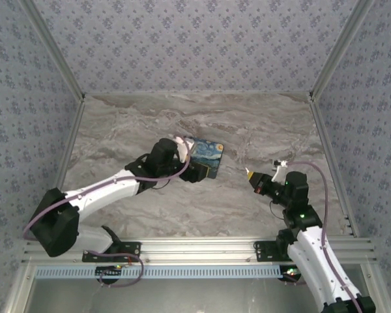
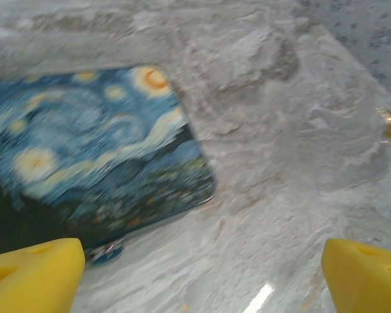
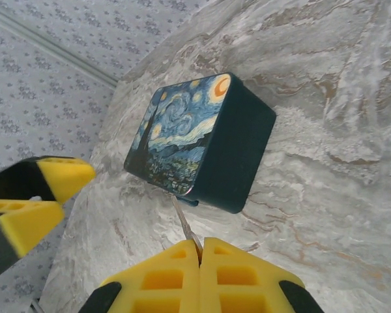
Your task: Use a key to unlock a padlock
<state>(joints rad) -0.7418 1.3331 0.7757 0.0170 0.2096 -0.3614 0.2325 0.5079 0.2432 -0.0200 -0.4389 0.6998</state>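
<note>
1. The left tool [image 2: 202, 255] was held spread wide just beside the painted box [image 2: 94, 156], with nothing pinched between its pads. It was judged to be placed there so that the box or the lock could be steadied.
2. The padlock [image 2: 107, 250] was seen as a small teal body with a silvery loop, touching the edge of the box that faced the left tool. Whether it was hooked through a hasp could not be told.
3. The right tool [image 3: 201, 246] was pressed together on a thin silvery key [image 3: 184, 222].
4. The key's blade was pointed at a lower corner of the box but kept apart from it, presumably lined up for the keyhole.
5. The box was laid flat on the marble surface [image 1: 260, 124], between the two tools.
</note>
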